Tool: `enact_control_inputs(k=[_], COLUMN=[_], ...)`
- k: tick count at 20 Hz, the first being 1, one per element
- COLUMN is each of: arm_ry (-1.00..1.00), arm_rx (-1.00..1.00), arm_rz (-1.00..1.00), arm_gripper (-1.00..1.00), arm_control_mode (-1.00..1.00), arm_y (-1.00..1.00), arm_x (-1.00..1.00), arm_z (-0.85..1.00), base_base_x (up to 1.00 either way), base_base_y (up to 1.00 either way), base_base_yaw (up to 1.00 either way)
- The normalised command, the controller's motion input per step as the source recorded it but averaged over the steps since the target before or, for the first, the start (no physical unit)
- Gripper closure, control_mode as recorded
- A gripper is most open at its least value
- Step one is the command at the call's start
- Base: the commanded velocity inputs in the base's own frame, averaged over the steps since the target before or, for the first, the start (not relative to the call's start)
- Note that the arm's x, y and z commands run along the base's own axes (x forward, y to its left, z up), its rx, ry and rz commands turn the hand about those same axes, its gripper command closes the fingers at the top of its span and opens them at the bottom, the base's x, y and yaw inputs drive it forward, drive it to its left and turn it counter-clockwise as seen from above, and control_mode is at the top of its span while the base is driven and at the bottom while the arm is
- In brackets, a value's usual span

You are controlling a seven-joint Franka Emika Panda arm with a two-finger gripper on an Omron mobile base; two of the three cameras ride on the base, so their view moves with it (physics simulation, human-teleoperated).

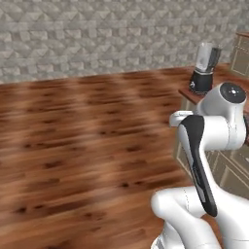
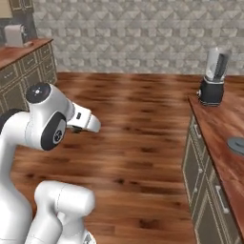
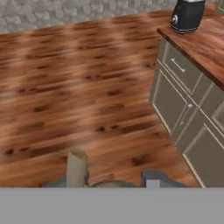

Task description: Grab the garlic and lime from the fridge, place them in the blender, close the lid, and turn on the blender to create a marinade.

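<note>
End effector (image 3: 116,177) lower frame, I see something pale between fingers, can't identify | blender (image 3: 187,15) upper right on bench (image 3: 205,43) | step: carrying | next: approach jug

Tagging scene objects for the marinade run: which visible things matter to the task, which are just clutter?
Task things: blender on the wooden counter; lid lying nearer on that counter.
Clutter: appliance on the far counter; cabinet drawers.
</note>
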Motion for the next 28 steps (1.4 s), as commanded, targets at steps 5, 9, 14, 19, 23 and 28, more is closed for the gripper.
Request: enact_control_inputs(k=[5, 9, 14, 19, 23, 28], arm_ry=[0.0, 0.0, 0.0, 0.0, 0.0, 0.0], arm_rx=[0.0, 0.0, 0.0, 0.0, 0.0, 0.0], arm_rz=[0.0, 0.0, 0.0, 0.0, 0.0, 0.0], arm_gripper=[1.0, 1.0, 1.0, 1.0, 1.0, 1.0], arm_control_mode=[1.0, 1.0, 1.0, 1.0, 1.0, 1.0], arm_y=[0.0, 0.0, 0.0, 0.0, 0.0, 0.0], arm_x=[0.0, 0.0, 0.0, 0.0, 0.0, 0.0], arm_z=[0.0, 0.0, 0.0, 0.0, 0.0, 0.0], base_base_x=[1.0, 1.0, 0.99, 0.8, 0.81, 0.74], base_base_y=[0.63, 0.68, 0.72, 0.74, 0.76, 0.62], base_base_yaw=[-0.44, -0.53, -0.63, -0.74, -0.74, -0.73])
